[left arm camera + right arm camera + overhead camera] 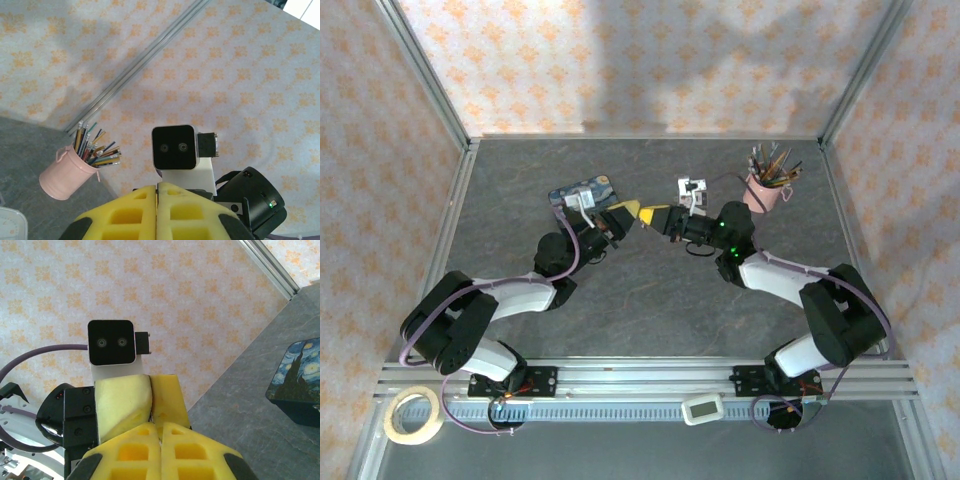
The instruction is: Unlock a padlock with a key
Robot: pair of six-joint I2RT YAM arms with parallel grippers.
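Observation:
My left gripper [640,212] and right gripper [647,216] meet tip to tip above the middle of the table. In the left wrist view the left gripper's [157,186] yellow pads are pressed together. A small dark sliver sits between them at the tip. From the right wrist the right gripper [161,425] is shut, touching the left gripper's fingers [122,405]. The key is hidden between the pads.
A blue painted tin [582,190] lies behind the left gripper, also seen as the tin [297,382] at the right wrist's right edge. A pink cup of pencils [765,190] stands behind the right arm. A tape roll [413,414] lies near the front rail.

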